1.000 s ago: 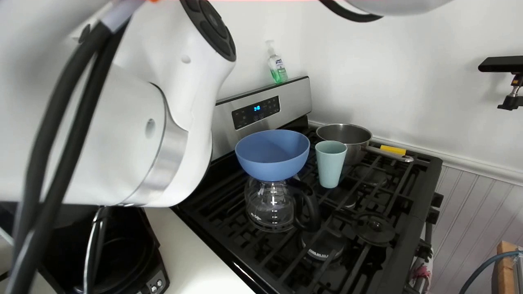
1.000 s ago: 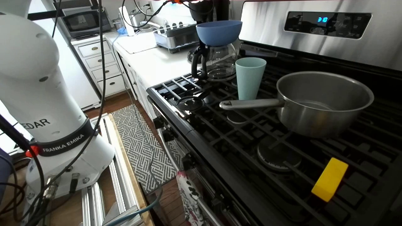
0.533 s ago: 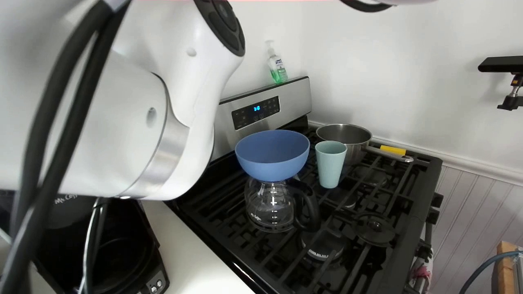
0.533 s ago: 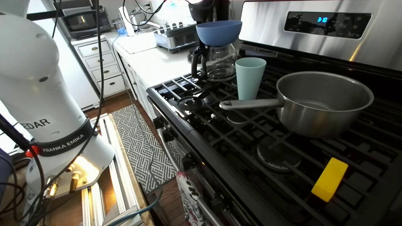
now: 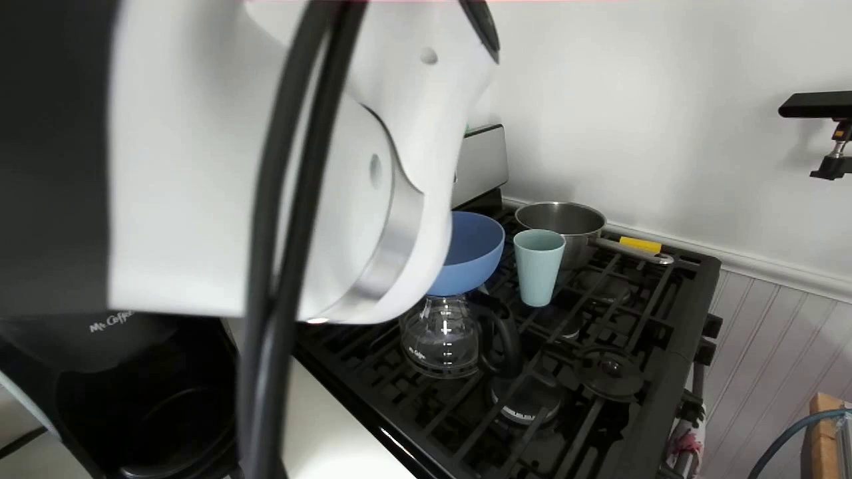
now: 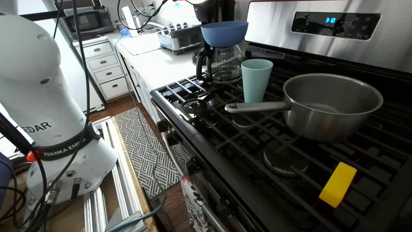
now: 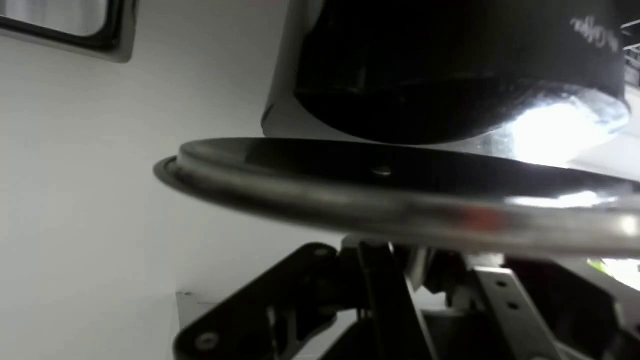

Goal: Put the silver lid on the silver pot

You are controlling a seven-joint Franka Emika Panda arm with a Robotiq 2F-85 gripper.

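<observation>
White kitchen wall (image 5: 639, 106) rises behind the black gas stove (image 5: 692, 313), where the silver pot (image 6: 323, 125) waits uncovered. Only the wrist view shows the silver lid (image 7: 400, 195); it is in the air, and the gripper (image 7: 430, 257) seems clenched on it from below in that view, although the rim hides the contact. If this hold is small, the lid may rotate or slip. It could also knock the coffee maker (image 7: 450, 55), which looks near, or afterwards, on a low path, the blue bowl (image 6: 225, 33) resting on the glass carafe (image 6: 227, 64), or the teal cup (image 6: 256, 80) near the pot. Compared with half a second ago, the robot arm (image 5: 359, 219) reaches farther across an exterior view and now covers part of the bowl; pot and cup have not moved.
</observation>
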